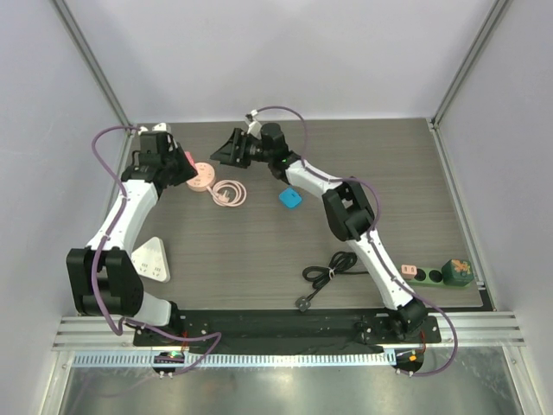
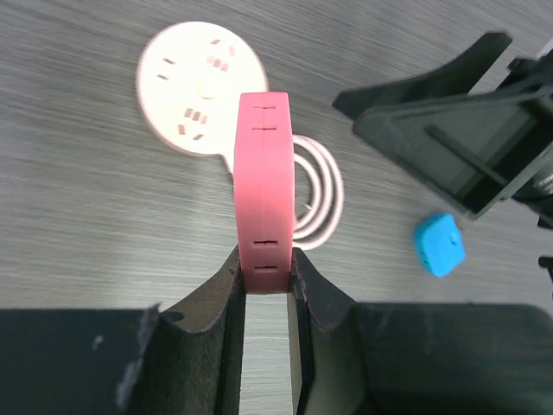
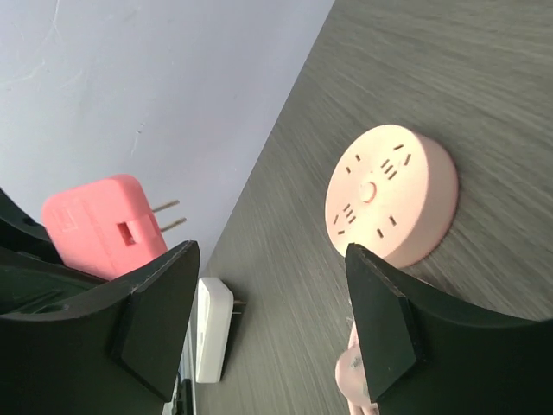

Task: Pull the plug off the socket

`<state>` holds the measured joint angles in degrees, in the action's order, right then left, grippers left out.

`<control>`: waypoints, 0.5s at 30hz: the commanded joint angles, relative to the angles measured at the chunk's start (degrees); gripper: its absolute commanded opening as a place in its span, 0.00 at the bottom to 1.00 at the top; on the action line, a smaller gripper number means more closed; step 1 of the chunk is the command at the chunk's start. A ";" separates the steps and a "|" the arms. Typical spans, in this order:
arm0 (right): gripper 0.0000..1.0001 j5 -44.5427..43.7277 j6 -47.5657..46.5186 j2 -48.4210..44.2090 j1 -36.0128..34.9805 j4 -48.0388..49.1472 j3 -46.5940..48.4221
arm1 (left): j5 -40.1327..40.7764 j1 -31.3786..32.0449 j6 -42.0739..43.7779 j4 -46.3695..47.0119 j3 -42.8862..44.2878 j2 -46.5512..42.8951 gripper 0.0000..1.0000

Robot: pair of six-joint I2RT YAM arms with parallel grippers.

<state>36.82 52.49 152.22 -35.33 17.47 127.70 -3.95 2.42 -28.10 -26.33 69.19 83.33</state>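
A pink plug (image 2: 263,181) with two bare prongs hangs in the air, and my left gripper (image 2: 263,272) is shut on its lower end. Below it a round pink socket (image 2: 200,86) lies flat on the table with nothing plugged in, its pink cord (image 1: 229,193) coiled beside it. My right gripper (image 3: 270,259) stands open just right of that socket (image 3: 393,194), with nothing between its fingers, and the plug (image 3: 99,226) shows off to its left. At the near right lies a long dark green power strip (image 1: 432,275), partly behind the right arm.
A small blue block (image 1: 289,198) lies right of the coiled cord. A white triangular adaptor (image 1: 153,259) sits near the left arm. A black cord (image 1: 324,275) is bundled at the front middle. Side walls and frame posts close in the table.
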 commanded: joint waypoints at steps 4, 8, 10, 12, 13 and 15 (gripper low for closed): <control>0.75 -1.56 -3.97 -10.88 6.49 0.37 -9.91 | -13.87 4.86 -0.47 5.85 1.03 3.85 0.00; 0.76 -3.85 -8.09 -17.82 11.67 -0.16 -19.23 | -18.71 10.49 -0.64 7.34 2.09 8.33 0.00; 0.76 -4.30 -8.89 -21.24 13.87 -0.25 -23.89 | -21.00 12.96 -2.31 9.71 2.18 11.49 0.00; 0.77 -4.74 -9.42 -23.36 17.04 0.89 -28.70 | -25.31 14.19 -4.76 12.16 2.88 14.13 0.00; 0.77 -4.82 -9.60 -24.51 18.01 1.33 -30.30 | -27.15 15.33 -5.73 13.05 3.14 16.58 0.00; 0.77 -5.09 -9.77 -27.32 20.64 2.82 -34.25 | -30.31 17.26 -7.05 15.41 3.58 18.88 0.00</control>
<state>32.97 45.21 132.33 -17.28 16.23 97.25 -25.61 17.98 -31.66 -17.63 70.17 100.05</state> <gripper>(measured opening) 0.769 0.221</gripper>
